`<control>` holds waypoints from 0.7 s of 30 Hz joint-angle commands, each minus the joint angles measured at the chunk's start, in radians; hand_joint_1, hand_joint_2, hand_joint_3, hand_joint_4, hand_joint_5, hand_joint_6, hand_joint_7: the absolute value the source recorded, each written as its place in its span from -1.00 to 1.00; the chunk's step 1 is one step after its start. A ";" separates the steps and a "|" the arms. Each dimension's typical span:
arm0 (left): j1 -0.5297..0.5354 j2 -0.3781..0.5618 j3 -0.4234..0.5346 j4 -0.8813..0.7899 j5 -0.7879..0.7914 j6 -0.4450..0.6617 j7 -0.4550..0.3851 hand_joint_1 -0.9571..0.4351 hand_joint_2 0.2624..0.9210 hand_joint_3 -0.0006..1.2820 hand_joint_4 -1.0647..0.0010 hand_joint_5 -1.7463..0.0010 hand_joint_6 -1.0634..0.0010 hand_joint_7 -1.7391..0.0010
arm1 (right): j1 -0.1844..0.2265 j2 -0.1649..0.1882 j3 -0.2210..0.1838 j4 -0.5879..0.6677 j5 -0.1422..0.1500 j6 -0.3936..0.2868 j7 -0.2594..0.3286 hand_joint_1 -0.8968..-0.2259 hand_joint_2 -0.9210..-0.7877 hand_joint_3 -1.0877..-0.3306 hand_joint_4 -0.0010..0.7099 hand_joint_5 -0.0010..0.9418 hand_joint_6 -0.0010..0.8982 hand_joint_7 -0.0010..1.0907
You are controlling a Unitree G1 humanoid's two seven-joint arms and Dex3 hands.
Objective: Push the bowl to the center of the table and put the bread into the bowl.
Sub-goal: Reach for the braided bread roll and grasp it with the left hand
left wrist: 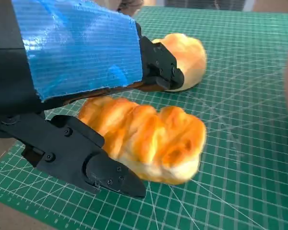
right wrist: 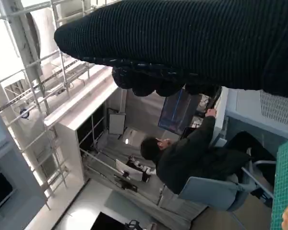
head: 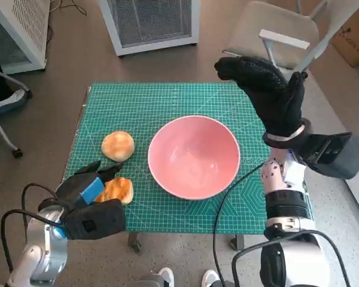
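The pink bowl (head: 194, 156) is seen at the centre of the frame, on the green bench (head: 149, 98). At lower left, the long bread (head: 115, 189) is enclosed by the open left hand (head: 90, 192), not clearly gripped. A round bun (head: 118, 145) is placed just above it. At upper right, the right hand (head: 268, 92) is raised, empty, with fingers extended.

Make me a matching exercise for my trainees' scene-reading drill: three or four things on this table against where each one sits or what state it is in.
Things:
1. pink round bowl
2. round golden bread bun
3. long braided bread loaf
4. right robot hand

States:
a. between the left robot hand's fingers
b. raised above the table's far right corner
c. alone on the green cutting mat, left of the bowl
d. empty

Pairs: 1-d, 2-c, 3-a, 4-b
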 commanded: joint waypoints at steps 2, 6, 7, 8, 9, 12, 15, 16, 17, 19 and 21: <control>-0.022 -0.014 -0.014 0.048 0.042 -0.017 0.056 0.33 0.70 -0.99 0.18 0.94 -0.08 0.91 | 0.021 -0.002 0.000 -0.008 0.003 0.020 0.008 -0.30 -1.00 -0.03 -0.43 -1.00 -0.99 0.01; -0.026 -0.008 -0.023 0.067 0.070 -0.028 0.076 0.44 0.80 -0.97 -0.22 0.89 -0.39 0.85 | 0.023 -0.001 -0.001 -0.012 0.006 0.026 0.009 -0.31 -1.00 -0.02 -0.43 -0.99 -0.98 0.03; -0.026 -0.008 -0.023 0.069 0.072 -0.029 0.078 0.46 0.82 -0.97 -0.31 0.88 -0.45 0.83 | 0.023 -0.001 -0.001 -0.013 0.006 0.027 0.009 -0.31 -1.00 -0.02 -0.42 -0.99 -0.98 0.03; -0.026 -0.001 -0.026 0.071 0.085 -0.035 0.083 0.46 0.82 -0.97 -0.34 0.87 -0.47 0.82 | 0.024 0.000 -0.001 -0.016 0.008 0.029 0.009 -0.31 -1.00 -0.02 -0.42 -0.99 -0.98 0.03; -0.027 0.003 -0.029 0.073 0.094 -0.040 0.086 0.43 0.88 -0.97 -0.38 0.43 -0.40 0.48 | 0.025 0.000 0.000 -0.018 0.009 0.031 0.009 -0.31 -1.00 -0.01 -0.42 -0.99 -0.98 0.04; -0.024 0.014 -0.031 0.073 0.114 -0.054 0.091 0.40 0.96 -0.94 -0.37 -0.15 -0.30 0.06 | 0.026 0.000 -0.001 -0.022 0.012 0.035 0.010 -0.29 -1.00 0.00 -0.42 -0.99 -0.99 0.05; -0.022 0.019 -0.029 0.070 0.127 -0.066 0.087 0.39 0.97 -0.93 -0.37 -0.35 -0.31 -0.05 | 0.026 0.001 -0.002 -0.024 0.014 0.039 0.011 -0.28 -1.00 0.00 -0.42 -0.99 -0.99 0.05; -0.022 0.021 -0.026 0.067 0.127 -0.067 0.080 0.38 0.96 -0.93 -0.38 -0.36 -0.31 -0.09 | 0.027 0.001 -0.002 -0.025 0.015 0.040 0.012 -0.27 -1.00 0.00 -0.42 -0.99 -0.99 0.06; -0.022 0.023 -0.024 0.065 0.127 -0.069 0.075 0.38 0.97 -0.93 -0.36 -0.37 -0.30 -0.13 | 0.027 0.002 -0.002 -0.025 0.015 0.040 0.013 -0.26 -1.00 0.00 -0.42 -0.99 -1.00 0.06; -0.021 0.025 -0.021 0.059 0.126 -0.066 0.064 0.38 0.97 -0.92 -0.35 -0.38 -0.29 -0.17 | 0.027 0.003 -0.002 -0.026 0.016 0.041 0.013 -0.26 -1.00 0.00 -0.42 -0.99 -1.00 0.06; -0.022 0.026 -0.018 0.047 0.124 -0.057 0.046 0.38 0.98 -0.92 -0.33 -0.37 -0.28 -0.21 | 0.028 0.003 -0.002 -0.027 0.016 0.041 0.014 -0.25 -1.00 0.00 -0.42 -0.99 -1.00 0.06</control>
